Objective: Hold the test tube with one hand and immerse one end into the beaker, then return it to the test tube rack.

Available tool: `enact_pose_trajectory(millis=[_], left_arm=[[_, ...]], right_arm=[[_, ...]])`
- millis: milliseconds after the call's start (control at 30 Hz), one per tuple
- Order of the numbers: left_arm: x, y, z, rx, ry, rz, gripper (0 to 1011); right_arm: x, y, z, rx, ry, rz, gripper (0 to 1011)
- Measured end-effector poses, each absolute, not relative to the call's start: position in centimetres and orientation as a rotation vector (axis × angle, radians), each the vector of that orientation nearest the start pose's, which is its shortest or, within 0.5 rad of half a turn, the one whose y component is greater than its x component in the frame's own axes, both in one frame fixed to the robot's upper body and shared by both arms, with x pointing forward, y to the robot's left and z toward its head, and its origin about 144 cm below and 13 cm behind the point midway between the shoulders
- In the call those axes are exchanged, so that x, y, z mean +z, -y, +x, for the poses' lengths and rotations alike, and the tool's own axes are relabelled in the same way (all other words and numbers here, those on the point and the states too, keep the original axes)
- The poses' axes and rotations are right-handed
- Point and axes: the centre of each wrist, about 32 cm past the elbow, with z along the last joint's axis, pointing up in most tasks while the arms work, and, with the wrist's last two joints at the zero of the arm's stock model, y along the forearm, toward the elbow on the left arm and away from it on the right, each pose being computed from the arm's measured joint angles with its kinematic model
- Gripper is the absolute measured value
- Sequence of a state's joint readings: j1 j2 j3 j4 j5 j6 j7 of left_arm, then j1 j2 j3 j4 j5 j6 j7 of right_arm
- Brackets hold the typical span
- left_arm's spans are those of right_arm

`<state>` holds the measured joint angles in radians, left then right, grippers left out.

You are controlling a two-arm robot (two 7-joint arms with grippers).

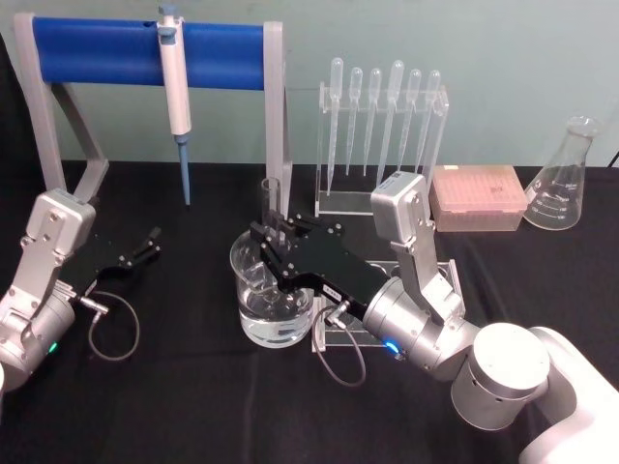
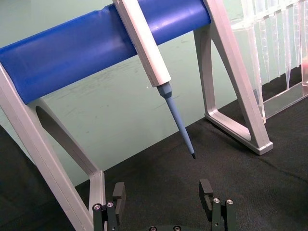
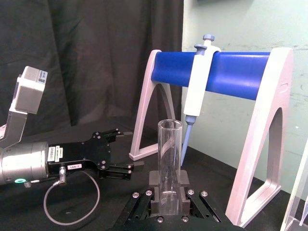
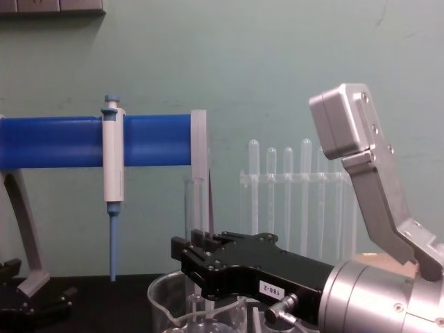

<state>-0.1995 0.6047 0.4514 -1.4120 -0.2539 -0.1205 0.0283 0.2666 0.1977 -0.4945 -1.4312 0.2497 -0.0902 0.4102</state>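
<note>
right gripper — clamps test tube upright | over beaker

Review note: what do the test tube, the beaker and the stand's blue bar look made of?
The test tube, in the right end effector: likely clear glass, see-through with bright rim glints. The beaker: also glass by its look, transparent, glossy, liquid visible inside. The blue bar: smooth plastic or a sleeve, satin sheen; cannot tell which.

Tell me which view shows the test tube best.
Right wrist view: the test tube stands upright, clamped in the right gripper. Head view shows it over the beaker, lower part hidden by the gripper; chest view shows its upper part. Left gripper sits open.
</note>
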Motion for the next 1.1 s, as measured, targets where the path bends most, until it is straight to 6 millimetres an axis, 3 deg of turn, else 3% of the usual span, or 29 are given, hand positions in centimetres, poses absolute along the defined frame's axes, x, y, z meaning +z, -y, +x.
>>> enact_pose_trajectory(millis=[1100], left_arm=[[113.98, -30.97, 48.86, 1.248, 0.285, 0.304, 1000]], right_arm=[[116.34, 14.37, 50.28, -0.710, 0.104, 0.040, 227]])
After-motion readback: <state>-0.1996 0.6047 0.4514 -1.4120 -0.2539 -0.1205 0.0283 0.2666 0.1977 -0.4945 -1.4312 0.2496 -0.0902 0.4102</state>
